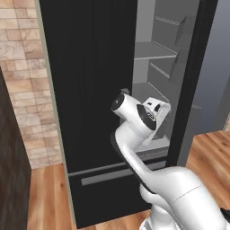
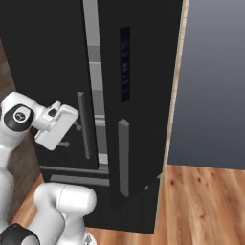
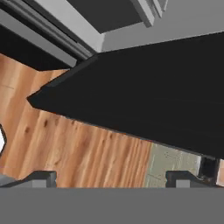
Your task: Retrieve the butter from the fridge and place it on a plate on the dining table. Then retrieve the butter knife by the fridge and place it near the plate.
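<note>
Before the robot stands the tall black fridge [image 1: 90, 90], one door swung open onto grey shelves [image 1: 155, 50]. At the opening, the white arm's gripper [image 3: 111, 177] hangs with jaws wide apart, empty, above wooden floor [image 3: 87, 153]. Butter cannot be made out.

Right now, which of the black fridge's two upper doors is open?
The right-hand door of the fridge, swung out to expose the grey shelves; the left door is shut.

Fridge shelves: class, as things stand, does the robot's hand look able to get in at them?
Probably yes. The right door of the fridge stands open, the grey shelves are exposed, and the open hand is at the gap.
</note>
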You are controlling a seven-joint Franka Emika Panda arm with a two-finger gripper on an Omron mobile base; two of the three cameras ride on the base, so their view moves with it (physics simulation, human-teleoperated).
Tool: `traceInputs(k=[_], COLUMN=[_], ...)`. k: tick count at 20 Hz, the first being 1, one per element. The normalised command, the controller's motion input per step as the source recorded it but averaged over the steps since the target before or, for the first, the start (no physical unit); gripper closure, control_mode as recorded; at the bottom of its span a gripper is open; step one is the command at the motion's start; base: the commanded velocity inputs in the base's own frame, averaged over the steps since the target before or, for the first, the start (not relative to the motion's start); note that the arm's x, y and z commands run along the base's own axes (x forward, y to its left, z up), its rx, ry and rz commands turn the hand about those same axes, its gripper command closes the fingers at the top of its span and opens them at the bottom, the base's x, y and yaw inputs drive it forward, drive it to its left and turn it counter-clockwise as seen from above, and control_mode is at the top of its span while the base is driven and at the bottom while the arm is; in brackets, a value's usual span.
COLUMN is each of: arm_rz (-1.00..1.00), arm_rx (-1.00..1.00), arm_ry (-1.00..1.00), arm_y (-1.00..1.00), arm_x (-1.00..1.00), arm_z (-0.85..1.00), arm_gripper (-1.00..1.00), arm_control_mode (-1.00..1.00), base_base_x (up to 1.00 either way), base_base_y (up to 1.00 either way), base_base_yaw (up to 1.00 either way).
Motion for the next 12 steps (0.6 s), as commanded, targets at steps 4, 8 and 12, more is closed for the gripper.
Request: traceInputs(k=[4, 8, 12], arm_rz=[0.16, 0.19, 0.20], arm_rx=[-0.04, 0.00, 0.00], arm_ry=[0.07, 0.03, 0.03], arm_y=[-0.17, -0.30, -0.41], arm_x=[0.45, 0.28, 0.15], arm_z=[-0.15, -0.14, -0.11], arm_gripper=[-1.00, -1.00, -1.00], arm_control_mode=[-1.00, -1.00, -1.00], base_base_x=[0.00, 0.00, 0.00], base_base_y=[0.00, 0.00, 0.00], base_base_yaw=[0.00, 0.00, 0.00])
